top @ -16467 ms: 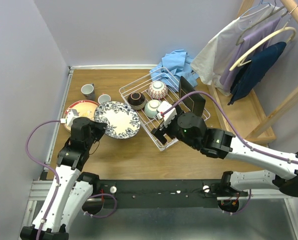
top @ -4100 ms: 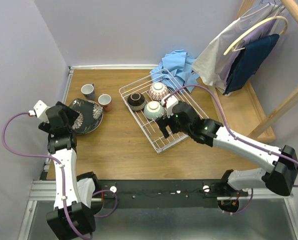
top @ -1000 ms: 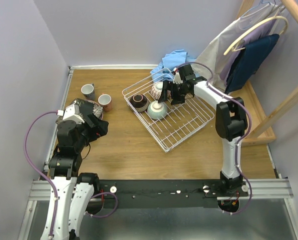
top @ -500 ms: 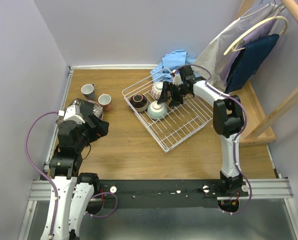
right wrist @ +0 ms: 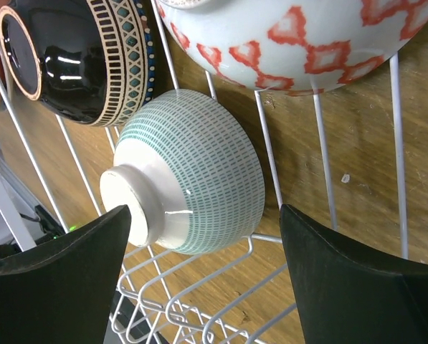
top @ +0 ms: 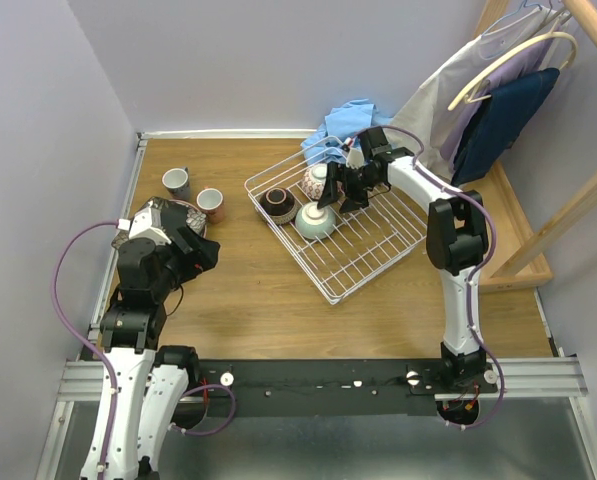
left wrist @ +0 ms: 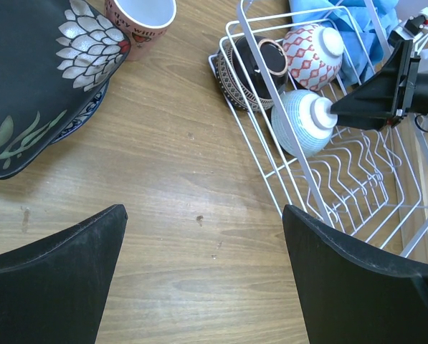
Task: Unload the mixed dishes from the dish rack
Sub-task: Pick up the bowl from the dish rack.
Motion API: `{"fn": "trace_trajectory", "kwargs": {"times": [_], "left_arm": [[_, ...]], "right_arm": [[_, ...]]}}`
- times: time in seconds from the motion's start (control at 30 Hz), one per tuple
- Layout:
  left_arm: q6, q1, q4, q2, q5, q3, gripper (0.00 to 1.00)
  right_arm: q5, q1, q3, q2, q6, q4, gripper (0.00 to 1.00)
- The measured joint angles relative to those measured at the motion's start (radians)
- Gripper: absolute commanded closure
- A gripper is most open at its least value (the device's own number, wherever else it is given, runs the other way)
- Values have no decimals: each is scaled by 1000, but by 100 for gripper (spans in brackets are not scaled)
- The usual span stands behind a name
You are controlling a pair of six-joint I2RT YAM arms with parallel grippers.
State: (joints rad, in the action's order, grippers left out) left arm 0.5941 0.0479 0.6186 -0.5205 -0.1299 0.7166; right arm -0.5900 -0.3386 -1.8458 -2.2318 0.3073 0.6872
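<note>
Left corner of rack (top: pixel 363 255): green bowl (right wrist: pixel 192 168) on its side, foot outward; brown bowl (right wrist: pixel 77 61) and red-patterned bowl (right wrist: pixel 292 43) beside it, both cut off in wrist view.
Right claw (right wrist: pixel 205 215): wide, straddling green bowl; contact unclear.
Left claw (left wrist: pixel 205 215): wide, empty, near left edge of table (top: pixel 258 300).
Black plate (left wrist: pixel 34 86): table's left edge, mostly hidden from above; blue rim (left wrist: pixel 81 120) peeks from under.

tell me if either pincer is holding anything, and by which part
Nothing held: left pincer open above the table; right pincer open on either side of the pale green bowl, not clamped.
</note>
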Motion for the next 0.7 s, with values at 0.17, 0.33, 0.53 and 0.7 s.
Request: {"fn": "trace_trajectory", "kwargs": {"times": [0.17, 0.33, 0.53, 0.7], "left_arm": [[3, 0, -11, -15, -2, -5, 2], [6, 0, -12, -21, -2, -5, 2], [7, 0, -18, -32, -3, -5, 2], [15, 0, -24, -41, -3, -5, 2]], "right_arm": [[-26, 2, -16, -26, -13, 14, 15], [-72, 9, -29, -50, -13, 22, 17], [-98, 14, -49, -69, -21, 29, 18], [-116, 16, -54, -76, -35, 27, 21]]}}
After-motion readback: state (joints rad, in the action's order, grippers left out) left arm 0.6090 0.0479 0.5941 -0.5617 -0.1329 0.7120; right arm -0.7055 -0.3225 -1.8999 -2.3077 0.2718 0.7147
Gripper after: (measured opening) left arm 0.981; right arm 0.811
